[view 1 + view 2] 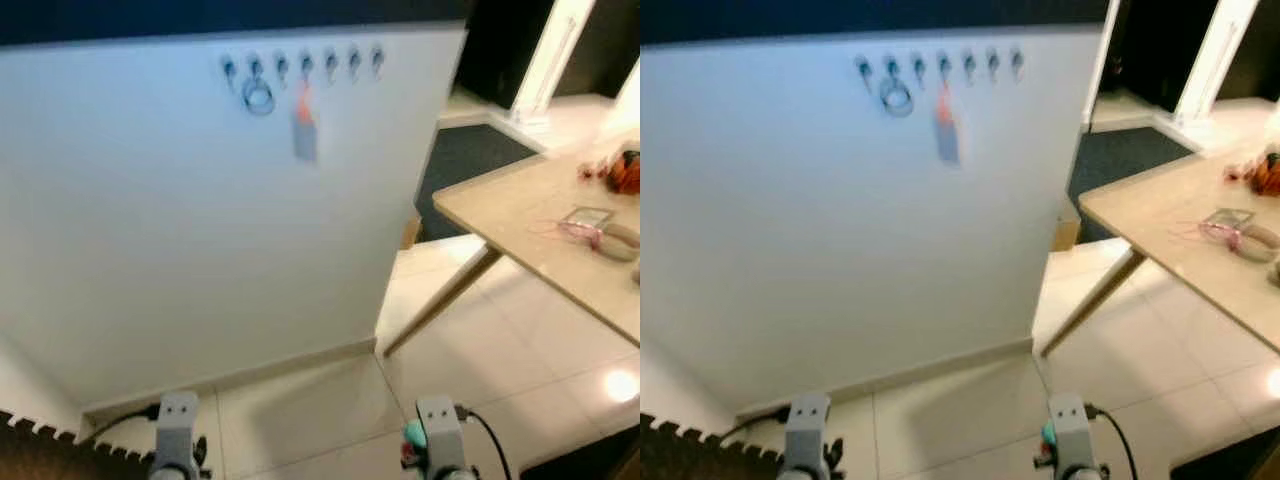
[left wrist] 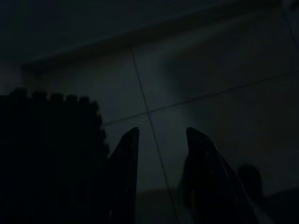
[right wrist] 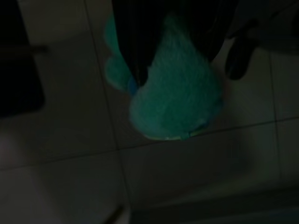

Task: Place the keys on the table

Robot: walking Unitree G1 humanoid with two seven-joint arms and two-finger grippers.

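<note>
A teal fluffy keychain hangs in my right gripper, whose dark fingers are shut on its upper part; no metal keys can be made out. The same teal tuft shows beside my right wrist, low over the tiled floor. The light wooden table stands ahead to my right, on slanted legs. My left gripper hangs open above the floor with nothing between its fingers.
A white wall ahead carries a row of hooks with a metal ring and an orange-and-grey tag. The table holds a flat dark-edged object and an orange object. A black foam mat lies at my lower left.
</note>
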